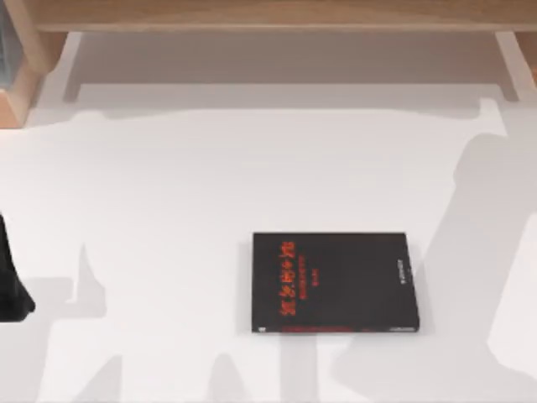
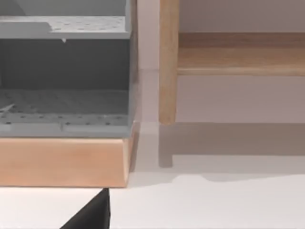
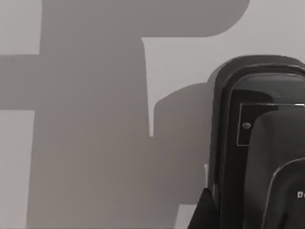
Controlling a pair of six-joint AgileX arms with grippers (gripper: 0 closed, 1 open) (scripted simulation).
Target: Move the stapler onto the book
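The book (image 1: 334,282) lies flat on the white table, right of centre in the top view; its cover is black with red characters and a thin red edge. In the right wrist view the black stapler (image 3: 259,143) rests on the table, seen close up, with a small pale spot on its top. A dark wedge of my right gripper (image 3: 202,214) shows right beside the stapler's near end. My left gripper (image 1: 13,290) sits at the table's left edge, far from the book, and its dark tip (image 2: 90,217) hangs over bare table.
A wooden shelf (image 1: 268,17) runs along the back of the table. A wooden-framed grey rack (image 2: 64,109) stands at the back left corner, and a wooden post (image 2: 167,62) rises beside it. Arm shadows fall across the white tabletop (image 1: 168,193).
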